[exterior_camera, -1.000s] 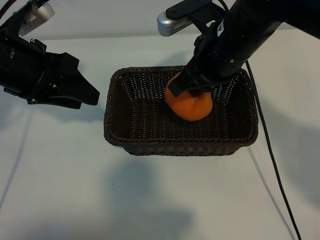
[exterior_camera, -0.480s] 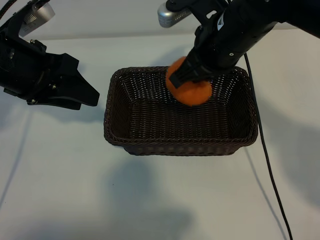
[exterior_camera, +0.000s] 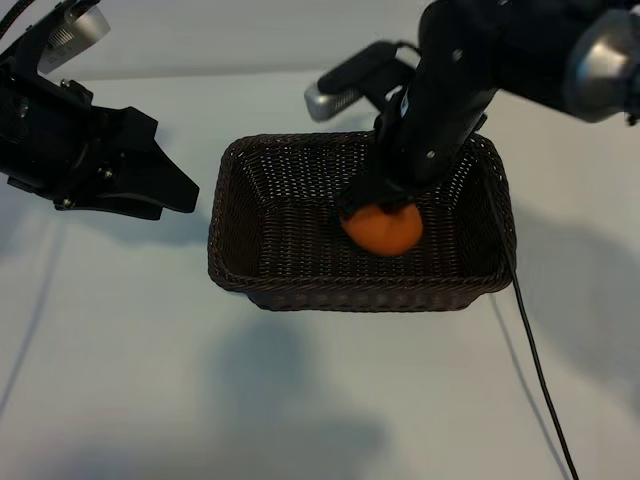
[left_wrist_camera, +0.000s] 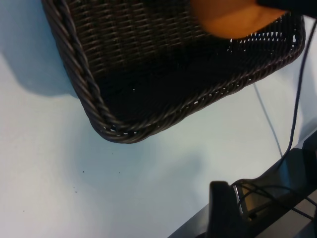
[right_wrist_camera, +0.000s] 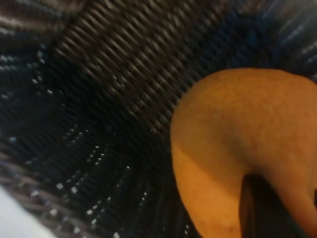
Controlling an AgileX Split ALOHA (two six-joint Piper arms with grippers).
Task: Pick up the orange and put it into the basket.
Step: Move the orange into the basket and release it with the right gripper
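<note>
1. The right claw (exterior_camera: 378,205) reaches steeply down into the basket (exterior_camera: 232,255) and is clenched on the orange (exterior_camera: 383,229), its dark fingers pressed against the fruit's upper side.
2. The orange sits low inside the basket, in its right half, close to the woven floor; whether it touches the floor cannot be told.
3. In the right wrist view the orange (right_wrist_camera: 237,158) fills the near part of the picture, with one dark fingertip (right_wrist_camera: 262,208) lying against its skin and the basket's weave (right_wrist_camera: 109,79) right behind it.
4. The basket stands on the white surface (exterior_camera: 300,390) between the two arms, long side facing the exterior camera.
5. The left claw (exterior_camera: 170,185) hangs off to the basket's left, above the surface and apart from the braided rim, its jaws released and holding nothing.
6. The left wrist view shows a rounded corner of the basket (left_wrist_camera: 99,114), with the orange (left_wrist_camera: 233,20) inside.
7. A black cable (exterior_camera: 535,370) hangs above the surface on the basket's right.
</note>
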